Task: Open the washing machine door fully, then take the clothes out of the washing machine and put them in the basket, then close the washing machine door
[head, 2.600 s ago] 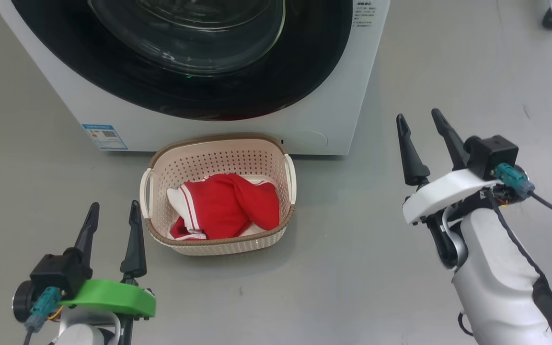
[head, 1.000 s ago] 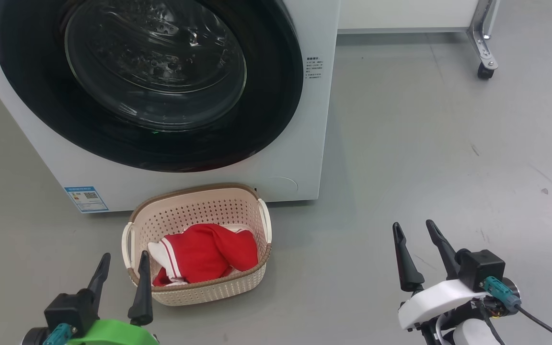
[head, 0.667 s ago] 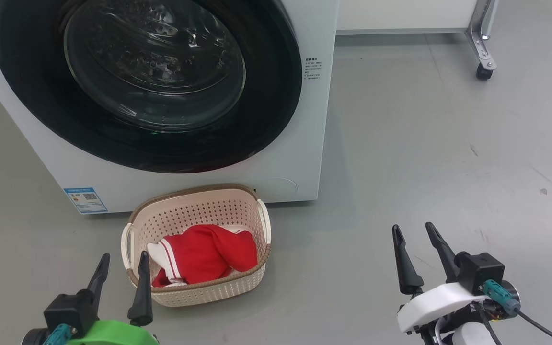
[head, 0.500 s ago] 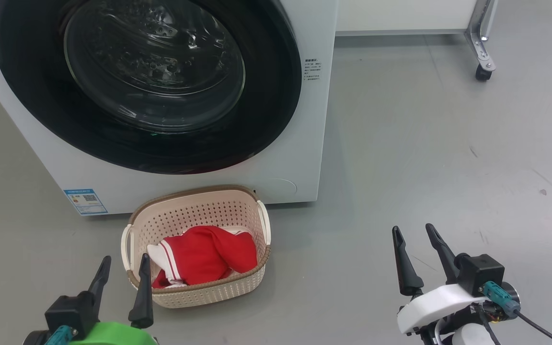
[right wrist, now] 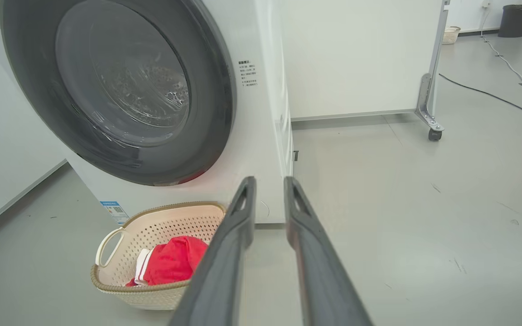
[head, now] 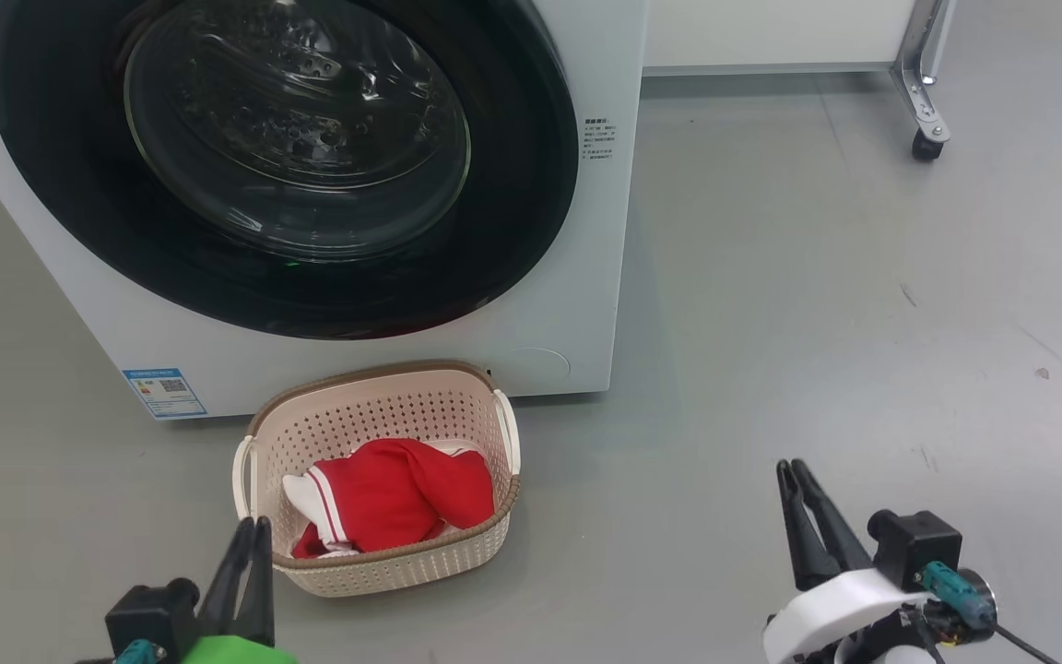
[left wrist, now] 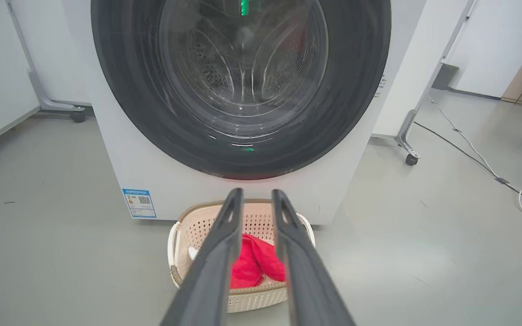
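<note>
Head view showed the washing machine door point(head: 531, 184) lying flush against the washing machine point(head: 600, 295), seemingly latched. The clothes point(head: 393, 498) lay in the basket point(head: 374, 371), at 6 o'clock from the door and just before the cabinet. No fabric could be made out through the glass. Judged: all three steps done, nothing left. Left gripper point(head: 250, 524) and right gripper point(head: 790, 466) hung low with fingers drawn nearly together, holding nothing. Open floor point(head: 817, 304) lay at 3 o'clock from the machine; a wheeled frame point(head: 920, 120) stood well apart at 1 o'clock.

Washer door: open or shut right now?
Shut. The door sits flush against the washer front, with no gap around its black rim.
</note>
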Available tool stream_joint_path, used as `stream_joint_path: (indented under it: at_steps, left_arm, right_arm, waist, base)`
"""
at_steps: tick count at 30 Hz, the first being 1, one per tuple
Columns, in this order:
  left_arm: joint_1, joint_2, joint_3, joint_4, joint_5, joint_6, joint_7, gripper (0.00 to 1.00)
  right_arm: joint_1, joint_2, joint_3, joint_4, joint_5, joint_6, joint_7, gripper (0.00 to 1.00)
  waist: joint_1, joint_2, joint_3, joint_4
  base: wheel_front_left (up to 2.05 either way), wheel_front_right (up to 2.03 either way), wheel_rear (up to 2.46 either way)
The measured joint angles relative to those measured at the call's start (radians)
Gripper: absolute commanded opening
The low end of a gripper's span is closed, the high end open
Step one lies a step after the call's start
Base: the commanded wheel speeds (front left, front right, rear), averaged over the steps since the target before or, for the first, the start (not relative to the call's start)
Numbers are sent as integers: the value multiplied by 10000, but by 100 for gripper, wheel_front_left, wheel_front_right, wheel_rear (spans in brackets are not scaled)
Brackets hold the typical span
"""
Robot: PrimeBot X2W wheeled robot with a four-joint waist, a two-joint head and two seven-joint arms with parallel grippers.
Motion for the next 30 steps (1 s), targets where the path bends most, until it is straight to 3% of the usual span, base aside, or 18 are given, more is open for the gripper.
stream_joint_path:
  at_steps: [10,30]
  left_arm:
    - [295,-207,-71,685,-270,-15,12,0]
    - [206,-232,385,742,-2732,-359,458,0]
  right_arm:
    - [678,65,10,610,263,12,15,0]
    - [652,54,-635,257,2901,186,583,0]
  waist:
    - [0,0,0,3]
    - [0,0,14,38]
  base:
    - [0,0,0]
    - [0,0,0]
